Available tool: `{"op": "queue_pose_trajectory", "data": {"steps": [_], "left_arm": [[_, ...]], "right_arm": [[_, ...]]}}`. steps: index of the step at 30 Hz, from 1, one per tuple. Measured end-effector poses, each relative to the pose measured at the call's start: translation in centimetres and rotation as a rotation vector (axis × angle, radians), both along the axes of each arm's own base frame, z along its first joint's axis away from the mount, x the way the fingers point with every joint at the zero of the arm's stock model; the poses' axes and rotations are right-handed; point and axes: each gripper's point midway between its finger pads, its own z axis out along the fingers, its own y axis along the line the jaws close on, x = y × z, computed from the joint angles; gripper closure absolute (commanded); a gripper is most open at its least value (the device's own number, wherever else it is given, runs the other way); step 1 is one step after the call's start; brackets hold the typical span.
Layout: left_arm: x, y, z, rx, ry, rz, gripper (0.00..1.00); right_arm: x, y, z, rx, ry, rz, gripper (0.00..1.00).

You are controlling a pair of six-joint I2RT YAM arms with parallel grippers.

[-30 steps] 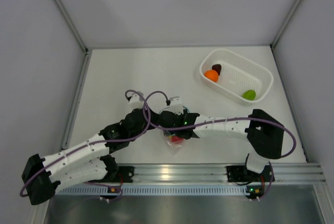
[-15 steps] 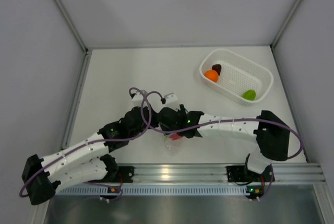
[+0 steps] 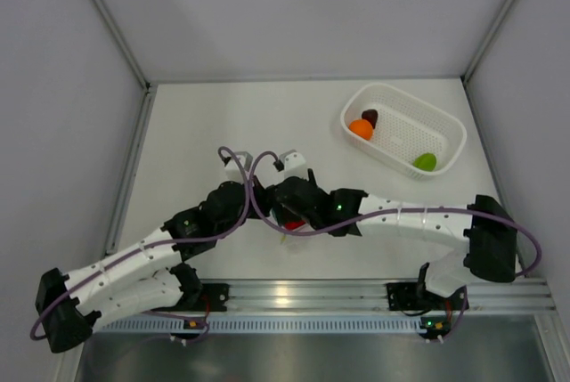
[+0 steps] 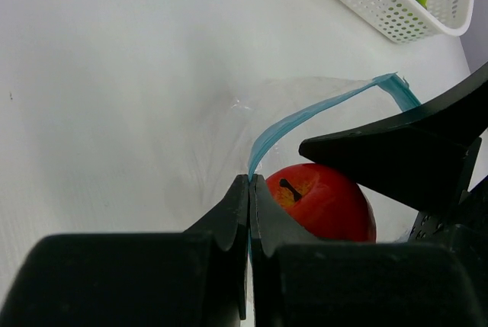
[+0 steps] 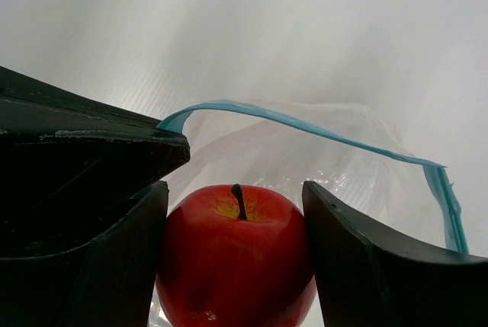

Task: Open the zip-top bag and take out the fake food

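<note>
- Close to the middle of the desk's (image 3: 223,124) near edge, the left tool (image 4: 249,190) is pinched tight on the teal strip (image 5: 305,123) of the crinkly clear zip-top bag (image 5: 343,167), whose mouth arches open.
- The right tool (image 5: 235,190) is clamped on the glossy round red apple (image 5: 232,266) inside the bag, stem up.
- A white perforated basket (image 3: 405,133) sits in the far-right corner.

Inspection finding: no text, label, brand mark, number or sign is legible in any view. Nothing readable stands on the clear crinkly plastic zip-top bag with light blue zip strip (image 5: 335,174), the glossy red toy apple (image 5: 232,266) or the white perforated plastic basket (image 3: 426,106).
</note>
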Motion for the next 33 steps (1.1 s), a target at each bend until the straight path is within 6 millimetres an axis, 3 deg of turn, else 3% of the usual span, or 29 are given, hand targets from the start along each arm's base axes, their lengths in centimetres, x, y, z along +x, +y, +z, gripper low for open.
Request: {"op": "queue_pose_trajectory", "data": {"steps": [17,26,30,33], "left_arm": [[0.3,0.1,0.0,-0.008,0.004,0.027,1.0],[0.0,-0.3,-0.3,-0.029,0.031,0.029,1.0],[0.0,-0.3,-0.2,-0.034,0.033,0.033,1.0],[0.0,-0.3,-0.2,-0.035,0.033,0.034,1.0]], "right_arm": [[0.0,-0.1,3.4,0.033,-0.071,0.059,0.68],[-0.2,0.4,9.8,0.195,-0.119,0.078,0.68],[0.3,-0.5,12.6,0.253,-0.147,0.057,0.68],[2.1,-2.5,14.6,0.28,-0.175,0.003,0.68]]}}
